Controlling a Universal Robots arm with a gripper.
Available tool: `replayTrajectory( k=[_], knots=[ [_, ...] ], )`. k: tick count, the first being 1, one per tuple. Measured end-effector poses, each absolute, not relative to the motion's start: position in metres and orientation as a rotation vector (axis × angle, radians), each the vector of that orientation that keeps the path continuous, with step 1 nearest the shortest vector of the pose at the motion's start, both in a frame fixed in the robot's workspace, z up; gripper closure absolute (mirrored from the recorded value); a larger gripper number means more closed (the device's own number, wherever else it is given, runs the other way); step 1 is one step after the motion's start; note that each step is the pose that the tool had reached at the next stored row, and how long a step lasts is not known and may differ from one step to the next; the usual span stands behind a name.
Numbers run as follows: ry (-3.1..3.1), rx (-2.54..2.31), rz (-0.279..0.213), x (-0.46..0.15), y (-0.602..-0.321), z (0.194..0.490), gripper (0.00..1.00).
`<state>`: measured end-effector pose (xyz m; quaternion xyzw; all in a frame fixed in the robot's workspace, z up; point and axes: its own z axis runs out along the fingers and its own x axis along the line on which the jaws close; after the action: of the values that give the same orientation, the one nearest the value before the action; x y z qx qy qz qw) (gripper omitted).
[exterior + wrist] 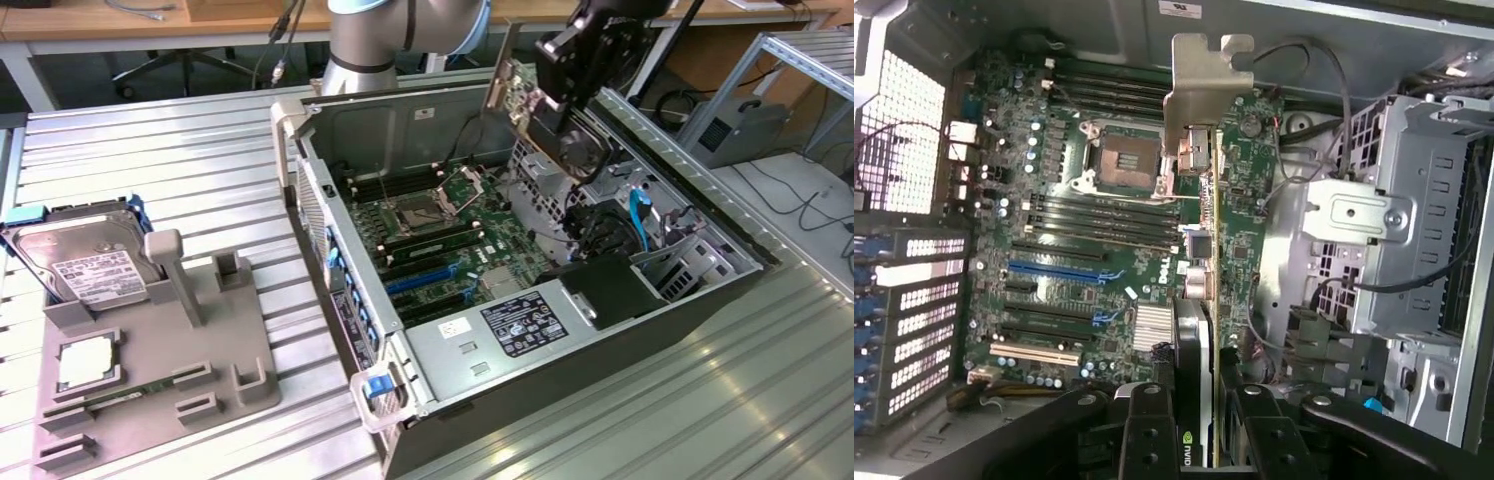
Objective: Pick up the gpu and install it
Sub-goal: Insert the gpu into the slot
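Fingers [1146,435] around gpu [1199,110], above open case [627,380]

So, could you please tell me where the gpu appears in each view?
Exterior view: the gpu hangs from the gripper above the open case, toward the exterior view's right.
Wrist view: it stands edge-on between the fingers, over the motherboard.
Shared landmark: the CPU socket.

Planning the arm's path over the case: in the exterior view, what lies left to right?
hard drive → motherboard → gpu, held in the gripper → blue cable
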<state>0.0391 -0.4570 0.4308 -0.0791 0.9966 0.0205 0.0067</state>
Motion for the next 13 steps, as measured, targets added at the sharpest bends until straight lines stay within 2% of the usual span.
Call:
replayTrajectory(
  k=[13],
  knots=[
    [3.057, -0.688, 0.067, 0.0391, -0.4560, 0.4307, 0.73]
  ],
)
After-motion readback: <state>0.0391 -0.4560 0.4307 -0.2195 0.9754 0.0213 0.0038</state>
